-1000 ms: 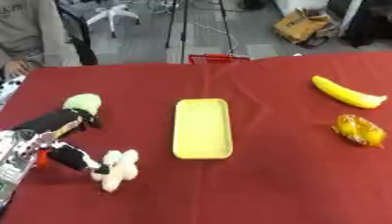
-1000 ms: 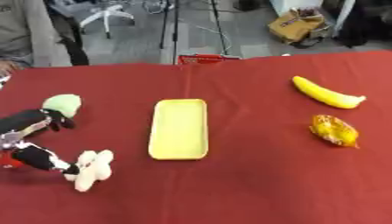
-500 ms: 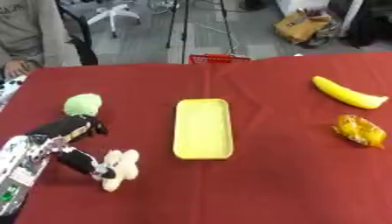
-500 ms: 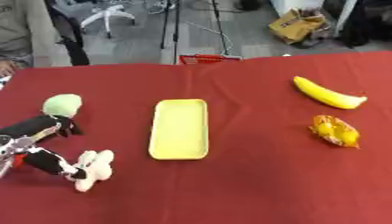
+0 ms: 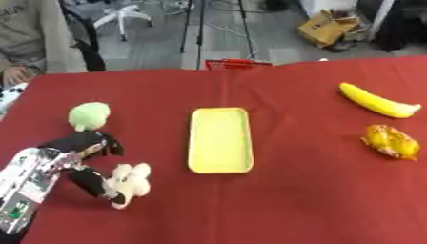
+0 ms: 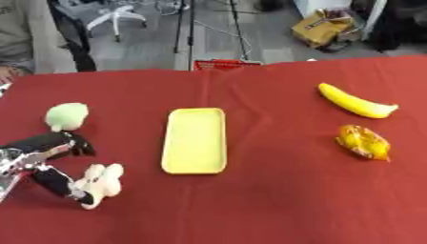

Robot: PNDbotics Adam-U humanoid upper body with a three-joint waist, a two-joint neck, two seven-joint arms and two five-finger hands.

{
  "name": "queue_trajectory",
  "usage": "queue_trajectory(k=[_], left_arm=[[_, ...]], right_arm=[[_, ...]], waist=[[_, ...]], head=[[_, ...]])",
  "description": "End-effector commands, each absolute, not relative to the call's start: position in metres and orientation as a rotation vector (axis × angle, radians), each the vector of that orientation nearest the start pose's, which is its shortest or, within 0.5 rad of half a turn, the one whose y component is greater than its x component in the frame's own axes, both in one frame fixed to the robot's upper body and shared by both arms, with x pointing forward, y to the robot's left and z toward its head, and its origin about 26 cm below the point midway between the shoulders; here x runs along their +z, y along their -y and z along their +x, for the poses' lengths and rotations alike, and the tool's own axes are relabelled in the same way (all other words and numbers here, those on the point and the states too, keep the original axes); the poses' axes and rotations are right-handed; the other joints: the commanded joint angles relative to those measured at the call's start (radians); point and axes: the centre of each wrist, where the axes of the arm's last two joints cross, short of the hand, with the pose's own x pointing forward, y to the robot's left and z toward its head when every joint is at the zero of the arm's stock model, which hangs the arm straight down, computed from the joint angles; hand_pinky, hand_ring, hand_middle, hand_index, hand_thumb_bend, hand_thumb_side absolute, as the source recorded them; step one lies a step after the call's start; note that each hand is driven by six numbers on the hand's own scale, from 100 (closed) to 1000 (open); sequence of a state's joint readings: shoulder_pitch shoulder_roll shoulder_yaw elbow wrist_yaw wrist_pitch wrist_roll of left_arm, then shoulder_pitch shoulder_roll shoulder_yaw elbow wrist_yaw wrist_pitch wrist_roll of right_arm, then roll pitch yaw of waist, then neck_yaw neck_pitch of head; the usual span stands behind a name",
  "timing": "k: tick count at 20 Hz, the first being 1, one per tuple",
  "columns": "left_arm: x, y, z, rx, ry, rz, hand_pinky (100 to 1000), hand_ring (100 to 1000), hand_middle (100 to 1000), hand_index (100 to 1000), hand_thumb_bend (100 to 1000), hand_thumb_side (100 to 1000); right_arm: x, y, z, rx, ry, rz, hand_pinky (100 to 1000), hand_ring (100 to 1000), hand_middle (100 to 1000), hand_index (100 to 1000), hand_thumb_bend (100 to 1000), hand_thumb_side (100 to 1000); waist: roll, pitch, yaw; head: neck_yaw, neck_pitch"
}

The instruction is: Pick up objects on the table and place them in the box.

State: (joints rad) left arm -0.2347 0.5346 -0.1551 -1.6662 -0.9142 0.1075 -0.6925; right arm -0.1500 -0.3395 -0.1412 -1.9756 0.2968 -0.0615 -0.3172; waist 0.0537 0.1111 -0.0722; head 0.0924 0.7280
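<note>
A shallow yellow box [image 5: 220,139] lies at the middle of the red table [image 5: 283,200]. On the left are a pale green round thing [image 5: 89,114] and a lumpy white soft thing [image 5: 127,182]. A banana [image 5: 375,101] and an orange-yellow crinkled thing [image 5: 390,141] lie at the right. My left hand [image 5: 76,145] comes in from the lower left. Its fingers are spread, the upper ones just below the green thing and the thumb [image 5: 86,182] against the white thing's left side. Nothing is held.
A small red basket [image 5: 238,63] stands on the floor past the table's far edge, with a tripod and a cardboard carton [image 5: 328,29] behind it. A person's hand [image 5: 14,74] rests at the far left corner.
My left hand's upper fingers have barely moved and stay just below the green thing. The thumb stays by the white thing. The other things have not moved.
</note>
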Motion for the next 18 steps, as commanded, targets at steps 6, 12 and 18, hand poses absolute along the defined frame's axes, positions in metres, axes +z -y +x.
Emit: queue_trajectory(k=[6,12,18], left_arm=[[0.107,-0.302,0.329,-1.452,1.009,0.875,784,748,725,787,939,384],[0.095,-0.296,0.332,-1.465,1.025,0.791,788,752,737,788,1000,401],[0.090,-0.292,0.336,-1.514,0.980,0.697,754,672,615,718,879,354]], right_arm=[[0.179,0.314,0.282,0.128,2.263,-0.826,621,712,782,854,100,700],[0.179,0.313,0.282,0.128,2.264,-0.823,621,712,782,853,100,705],[0.178,0.313,0.282,0.127,2.263,-0.820,621,712,782,853,100,702]], waist=[[0.011,0.000,-0.001],[0.010,0.001,-0.002],[0.010,0.001,-0.002]], head=[[0.001,-0.012],[0.003,-0.013],[0.004,-0.012]])
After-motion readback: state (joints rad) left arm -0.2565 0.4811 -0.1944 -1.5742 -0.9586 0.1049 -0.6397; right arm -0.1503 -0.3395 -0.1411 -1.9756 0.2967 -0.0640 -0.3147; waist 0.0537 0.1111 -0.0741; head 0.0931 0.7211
